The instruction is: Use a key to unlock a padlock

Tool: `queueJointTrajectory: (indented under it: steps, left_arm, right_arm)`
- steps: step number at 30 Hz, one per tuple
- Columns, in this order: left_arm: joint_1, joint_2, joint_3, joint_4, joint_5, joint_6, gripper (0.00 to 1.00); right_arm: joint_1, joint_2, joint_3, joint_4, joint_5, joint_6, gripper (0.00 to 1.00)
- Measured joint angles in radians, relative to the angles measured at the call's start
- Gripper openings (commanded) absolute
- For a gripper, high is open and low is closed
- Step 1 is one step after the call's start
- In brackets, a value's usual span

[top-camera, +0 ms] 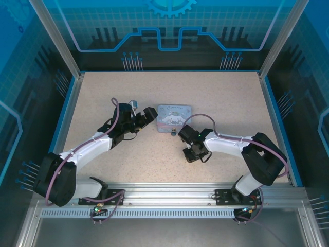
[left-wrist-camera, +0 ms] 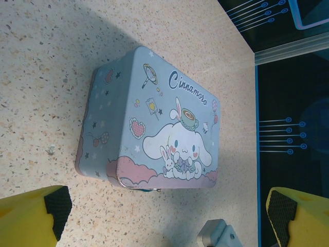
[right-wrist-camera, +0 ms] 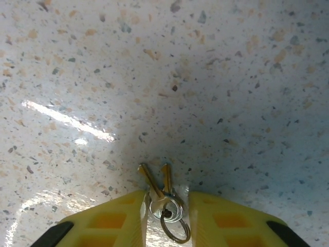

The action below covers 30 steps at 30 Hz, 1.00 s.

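The padlock (top-camera: pixel 173 133) is a tiny dark spot hanging at the front edge of the pastel-blue cartoon tin (top-camera: pixel 174 115). In the left wrist view just a blue sliver and a metal loop of the padlock (left-wrist-camera: pixel 148 190) peek from under the tin (left-wrist-camera: pixel 154 118). My left gripper (top-camera: pixel 149 114) is open beside the tin's left end, with its yellow fingers (left-wrist-camera: pixel 31 218) wide apart and nothing between them. The key (right-wrist-camera: pixel 163 193), one of two brass keys on a ring, touches the table with its blade. My right gripper (right-wrist-camera: pixel 167 206) is partly open around its head, in front of the tin.
The speckled beige table (top-camera: pixel 221 98) has a blue rim and metal frame posts (top-camera: pixel 274 49) at its sides. A rail (top-camera: pixel 169 193) runs along the near edge by the arm bases. Open tabletop lies behind and to the right of the tin.
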Motion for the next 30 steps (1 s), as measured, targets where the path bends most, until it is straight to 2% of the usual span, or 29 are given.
queueJointTrajectory:
  steps: [3,10,14,19,22,29,30]
  left_arm:
    - [0.0,0.0,0.0,0.0,0.0,-0.002,0.99]
    - [0.0,0.008,0.0,0.006,0.0,-0.017,0.99]
    - [0.0,0.008,0.0,0.006,0.0,-0.018,0.99]
    - [0.0,0.008,0.0,0.006,0.016,-0.018,0.99]
    - [-0.002,0.008,0.0,0.006,0.027,-0.019,0.99]
    - [-0.002,0.008,0.003,0.006,0.037,-0.024,0.99]
    - [-0.002,0.008,0.003,0.006,0.037,-0.024,0.99]
  right_arm:
    - [0.015,0.004,0.011,-0.013,0.018,0.005,0.0]
    - [0.021,-0.024,0.018,-0.019,0.011,0.009,0.0]
    - [-0.011,-0.112,0.018,-0.009,-0.08,0.009,0.0]
    - [-0.116,-0.243,0.024,0.036,-0.22,0.017,0.0]
    - [-0.15,-0.265,0.027,0.056,-0.276,0.03,0.0]
    - [-0.156,-0.266,0.009,0.075,-0.325,0.056,0.0]
    - [-0.156,-0.266,-0.003,0.081,-0.329,0.06,0.04]
